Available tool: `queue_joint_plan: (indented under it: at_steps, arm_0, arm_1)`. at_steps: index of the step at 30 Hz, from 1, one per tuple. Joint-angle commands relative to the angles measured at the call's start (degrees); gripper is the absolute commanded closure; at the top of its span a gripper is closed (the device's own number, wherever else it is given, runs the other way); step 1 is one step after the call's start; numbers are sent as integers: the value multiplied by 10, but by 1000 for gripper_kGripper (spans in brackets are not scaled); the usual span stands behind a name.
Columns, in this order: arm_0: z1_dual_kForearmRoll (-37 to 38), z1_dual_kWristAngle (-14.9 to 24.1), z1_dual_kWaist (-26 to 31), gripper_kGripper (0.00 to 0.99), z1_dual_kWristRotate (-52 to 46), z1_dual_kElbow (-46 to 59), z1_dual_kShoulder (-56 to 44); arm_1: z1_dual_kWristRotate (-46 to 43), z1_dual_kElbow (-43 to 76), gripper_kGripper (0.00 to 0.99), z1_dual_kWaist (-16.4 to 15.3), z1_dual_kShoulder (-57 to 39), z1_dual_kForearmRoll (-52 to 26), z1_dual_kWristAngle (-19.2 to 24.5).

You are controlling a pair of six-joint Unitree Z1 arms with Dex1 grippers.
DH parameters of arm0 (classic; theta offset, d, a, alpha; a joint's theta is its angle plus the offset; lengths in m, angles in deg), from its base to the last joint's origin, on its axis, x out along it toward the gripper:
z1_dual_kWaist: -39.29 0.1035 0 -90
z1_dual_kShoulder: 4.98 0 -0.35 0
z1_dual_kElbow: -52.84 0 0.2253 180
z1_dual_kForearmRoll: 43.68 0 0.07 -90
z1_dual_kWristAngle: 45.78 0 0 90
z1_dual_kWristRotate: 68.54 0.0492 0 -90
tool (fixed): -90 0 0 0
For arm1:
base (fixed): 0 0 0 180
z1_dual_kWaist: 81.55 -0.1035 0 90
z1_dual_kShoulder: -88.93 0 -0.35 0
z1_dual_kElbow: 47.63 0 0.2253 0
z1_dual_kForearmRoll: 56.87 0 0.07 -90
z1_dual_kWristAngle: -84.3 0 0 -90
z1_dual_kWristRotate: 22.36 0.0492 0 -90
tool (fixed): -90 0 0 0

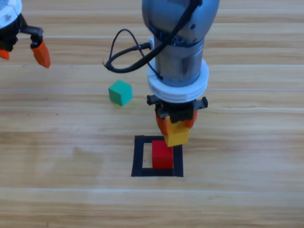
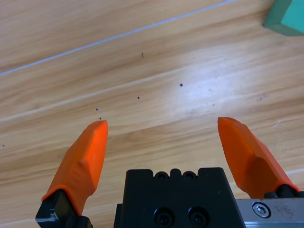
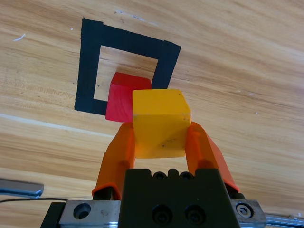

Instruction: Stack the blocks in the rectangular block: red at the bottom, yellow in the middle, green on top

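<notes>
The red cube [image 1: 162, 156] [image 3: 124, 97] rests inside the black tape frame [image 1: 139, 156] [image 3: 89, 66], toward its near side. My right gripper [image 1: 175, 127] [image 3: 160, 135] is shut on the yellow cube [image 1: 177, 135] [image 3: 159, 122], holding it just above and slightly behind the red one. The teal-green cube [image 1: 120, 92] [image 2: 286, 16] lies on the wood to the left of the right arm. My left gripper [image 1: 23, 51] [image 2: 164, 133] hangs open over bare wood at the top left, holding nothing.
A black cable [image 1: 124, 52] loops off the right arm toward the left. Wooden table [image 1: 57, 152] stretches all round the frame.
</notes>
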Motion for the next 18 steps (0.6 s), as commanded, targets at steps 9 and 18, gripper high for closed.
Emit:
queue_joint_plan:
  at_steps: [9,18]
  arm_0:
    - [40,-13,10,0,5,52,-14]
    - [59,-20,10,0,7,71,-11]
  arm_1:
    - [48,-26,990,-26,34,6,12]
    - [78,-34,990,-31,49,6,9]
